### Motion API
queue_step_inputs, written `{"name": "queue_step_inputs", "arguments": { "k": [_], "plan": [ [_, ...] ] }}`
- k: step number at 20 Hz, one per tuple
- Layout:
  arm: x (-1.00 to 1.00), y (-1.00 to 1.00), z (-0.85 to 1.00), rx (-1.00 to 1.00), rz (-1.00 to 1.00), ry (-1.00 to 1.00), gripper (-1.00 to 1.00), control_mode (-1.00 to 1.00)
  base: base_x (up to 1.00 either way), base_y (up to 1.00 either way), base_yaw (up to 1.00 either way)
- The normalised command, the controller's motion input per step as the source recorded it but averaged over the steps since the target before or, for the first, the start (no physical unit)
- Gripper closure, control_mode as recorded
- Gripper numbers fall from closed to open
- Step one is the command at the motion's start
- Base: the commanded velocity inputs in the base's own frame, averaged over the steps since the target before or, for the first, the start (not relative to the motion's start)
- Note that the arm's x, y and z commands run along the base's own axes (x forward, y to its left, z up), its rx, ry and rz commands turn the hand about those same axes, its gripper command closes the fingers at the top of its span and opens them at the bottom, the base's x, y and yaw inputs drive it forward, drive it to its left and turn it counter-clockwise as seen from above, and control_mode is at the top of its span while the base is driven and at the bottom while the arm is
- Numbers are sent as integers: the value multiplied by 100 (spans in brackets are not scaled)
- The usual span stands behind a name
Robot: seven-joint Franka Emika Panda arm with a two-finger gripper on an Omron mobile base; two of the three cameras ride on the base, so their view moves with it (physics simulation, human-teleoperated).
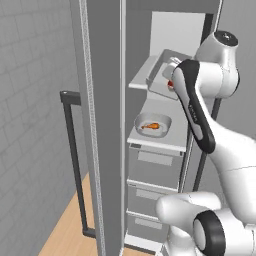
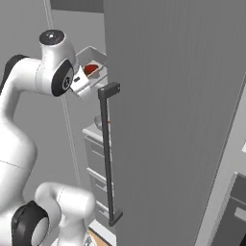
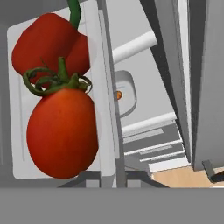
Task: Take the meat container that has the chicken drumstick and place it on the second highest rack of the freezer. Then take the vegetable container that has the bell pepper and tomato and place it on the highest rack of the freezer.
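The vegetable container point(image 3: 94, 65), a pale flat tray, fills the left of the hand view, with the tomato point(image 3: 61, 131) lower and the bell pepper point(image 3: 48, 43) touching it from above, green stem poking off the top edge. In the left base view that tray point(image 1: 161, 75) sits tilted at the front edge of the highest rack point(image 1: 140, 80), upper centre of the frame, a speck of red showing at the arm's wrist. The gripper point(image 3: 109, 177) has the tray's near rim at the bottom of the hand view; whether the fingers are clamped on it I cannot tell, the tips are mostly hidden.

One shelf down, centre frame, the meat container point(image 1: 153, 124) rests flat on the second rack point(image 1: 157, 140) with the chicken drumstick point(image 1: 151, 126) lying inside it. Grey drawers point(image 1: 152, 167) stack below.

The freezer door point(image 1: 102, 125) stands open, edge-on through the middle of the left base view, its dark bar handle point(image 1: 75, 165) at left. From the right base view, the door point(image 2: 178, 120) takes up the right side.
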Motion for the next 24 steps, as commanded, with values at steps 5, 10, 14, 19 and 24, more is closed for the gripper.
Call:
{"name": "queue_step_inputs", "arguments": {
  "k": [5, 10, 14, 19, 24],
  "plan": [
    [80, -1, 0, -1, 0, 0, 100, -100, 0, 0, 0],
    [64, -15, 0, 0, 0, 0, 100, -100, 0, 0, 0],
    [76, -8, -10, -3, 0, 0, 100, -100, 0, 0, 0],
    [75, -6, -26, -3, 0, 0, 100, -100, 0, 0, 0],
    [69, -7, -35, -1, 0, 0, 100, -100, 0, 0, 0]
  ]
}}
